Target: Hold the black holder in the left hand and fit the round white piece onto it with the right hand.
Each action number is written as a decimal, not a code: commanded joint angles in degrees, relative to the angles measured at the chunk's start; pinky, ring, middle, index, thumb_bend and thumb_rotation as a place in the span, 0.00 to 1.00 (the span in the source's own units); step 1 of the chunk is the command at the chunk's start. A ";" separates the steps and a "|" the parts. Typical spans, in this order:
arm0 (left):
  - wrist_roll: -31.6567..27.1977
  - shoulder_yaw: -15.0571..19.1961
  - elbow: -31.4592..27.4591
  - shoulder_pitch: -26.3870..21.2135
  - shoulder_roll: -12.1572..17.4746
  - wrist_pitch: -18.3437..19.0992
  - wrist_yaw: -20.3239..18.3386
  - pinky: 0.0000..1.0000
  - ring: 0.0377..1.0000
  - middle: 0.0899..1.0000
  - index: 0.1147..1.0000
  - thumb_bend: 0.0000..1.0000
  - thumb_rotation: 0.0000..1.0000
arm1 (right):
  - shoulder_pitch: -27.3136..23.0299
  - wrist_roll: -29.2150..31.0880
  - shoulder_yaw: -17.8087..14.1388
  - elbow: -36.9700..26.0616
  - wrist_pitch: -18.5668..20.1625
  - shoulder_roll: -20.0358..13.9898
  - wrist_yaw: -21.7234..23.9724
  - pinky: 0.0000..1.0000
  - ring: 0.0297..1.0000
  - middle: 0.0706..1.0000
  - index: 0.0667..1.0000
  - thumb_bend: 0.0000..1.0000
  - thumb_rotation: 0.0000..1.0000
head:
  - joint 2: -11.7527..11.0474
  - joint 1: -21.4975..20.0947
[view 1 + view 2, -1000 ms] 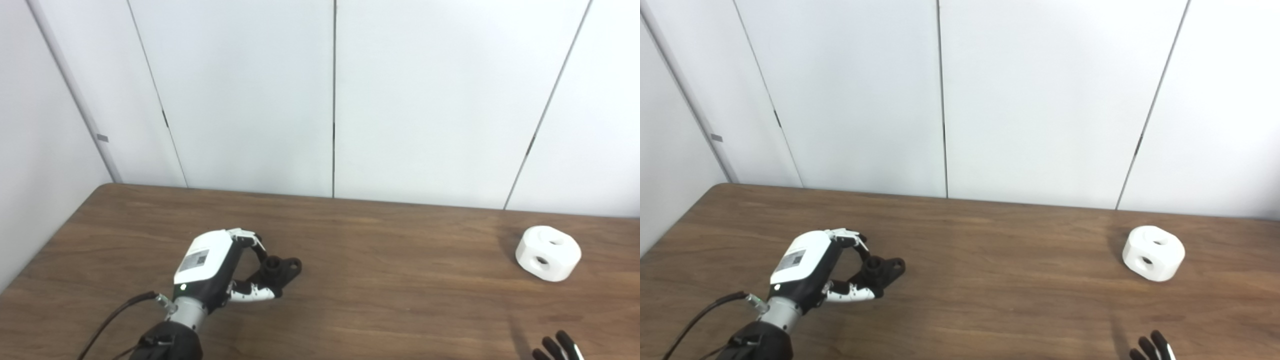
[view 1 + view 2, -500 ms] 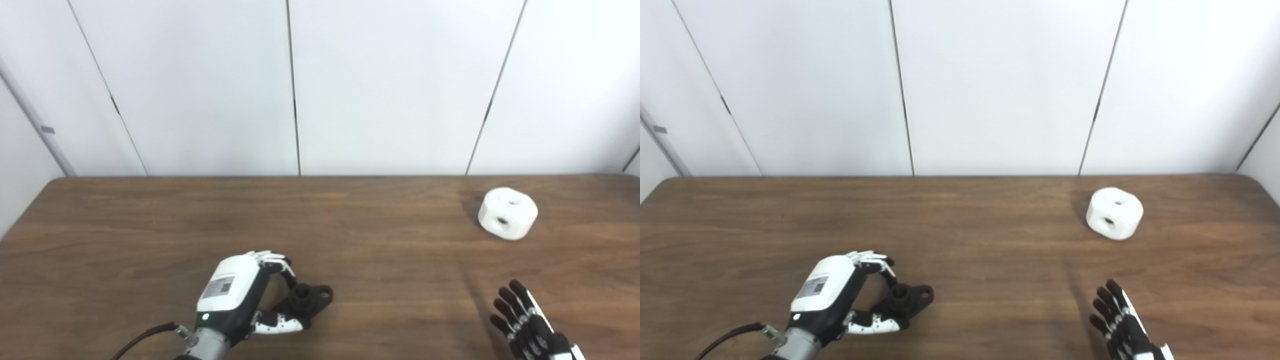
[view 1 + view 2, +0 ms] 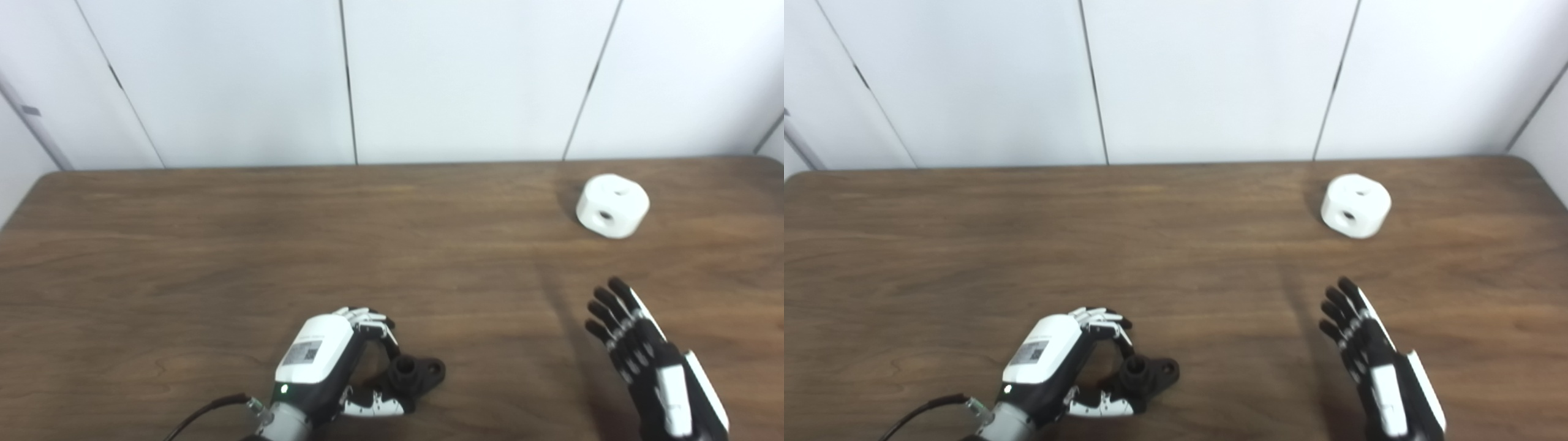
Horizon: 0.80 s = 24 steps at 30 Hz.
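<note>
Black holder [image 3: 411, 375] in left hand [image 3: 318, 361], apparently pointing right.

My left robot hand [image 3: 318, 361]: white back shell w/ small grey printed label, black body below, green LED lit nr the wrist, silver wrist collar, black cable trailing off behind it. Fingers white w/ black segments. My right robot hand [image 3: 652, 367]: black fingers, white strip along its back & outer edge.

One black holder [image 3: 411, 375], one round white piece [image 3: 612, 205], two hands.
</note>
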 commanded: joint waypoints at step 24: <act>2.32 -0.87 -3.23 2.67 -0.20 -4.55 -3.00 0.89 0.86 0.76 0.42 0.51 0.05 | -6.63 -3.07 -3.68 -9.33 12.53 -1.77 -4.55 0.92 0.93 0.94 0.97 0.57 0.83 | 4.90 -5.80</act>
